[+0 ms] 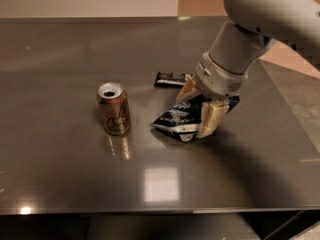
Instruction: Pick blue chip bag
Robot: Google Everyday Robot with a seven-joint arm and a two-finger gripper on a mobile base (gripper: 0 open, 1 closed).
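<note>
Gripper (196, 113) low over blue chip bag (173, 120) — jaws wide, w/ bag between

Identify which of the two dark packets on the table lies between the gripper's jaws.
The crumpled blue chip bag, with white lettering. The gripper straddles it, jaws open; the flat black packet lies behind, outside them.

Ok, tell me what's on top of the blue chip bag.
The gripper covers the blue chip bag on its right half, open fingers either side; that part is hidden.
</note>
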